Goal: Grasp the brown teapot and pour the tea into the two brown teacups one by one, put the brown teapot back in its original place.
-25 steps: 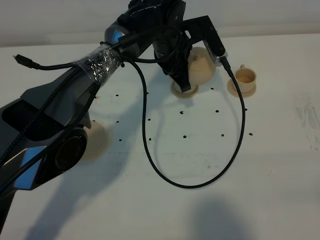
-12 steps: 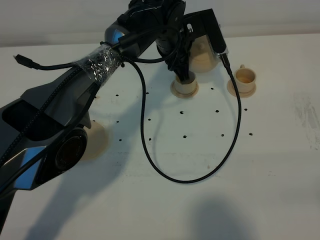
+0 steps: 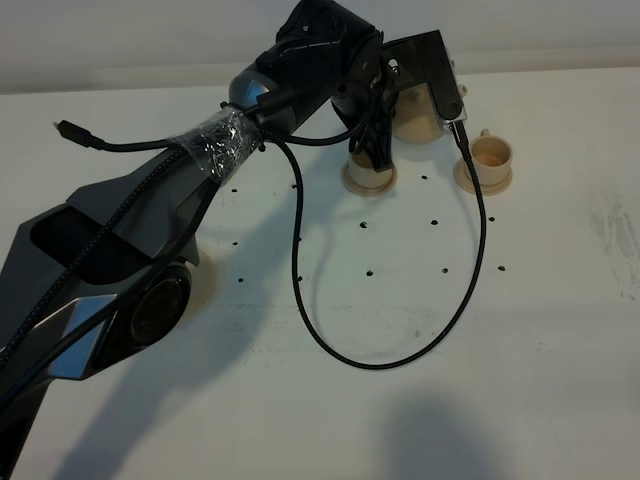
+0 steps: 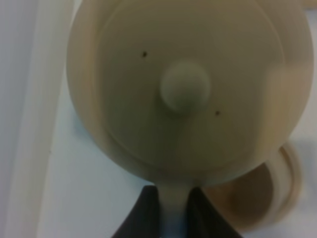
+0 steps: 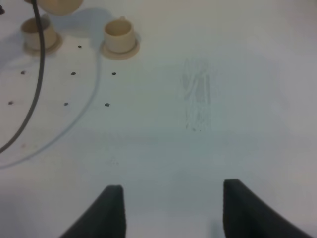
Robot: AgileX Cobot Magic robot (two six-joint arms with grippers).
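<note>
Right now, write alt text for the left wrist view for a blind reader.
The left gripper is shut on the handle of the brown teapot, seen close from above its knobbed lid. Beneath it, partly hidden, a brown teacup stands on the white table.

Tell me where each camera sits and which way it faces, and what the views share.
Exterior high: mounted high, looks down on the white table; shows the left arm carrying the brown teapot near the two teacups.
Left wrist: on the left arm, looks onto the teapot's lid; left gripper shut on its handle.
Right wrist: on the right arm, looks across the table toward the teacups; right gripper open, empty.
Shared: teapot and teacups appear in the exterior and right wrist views.
</note>
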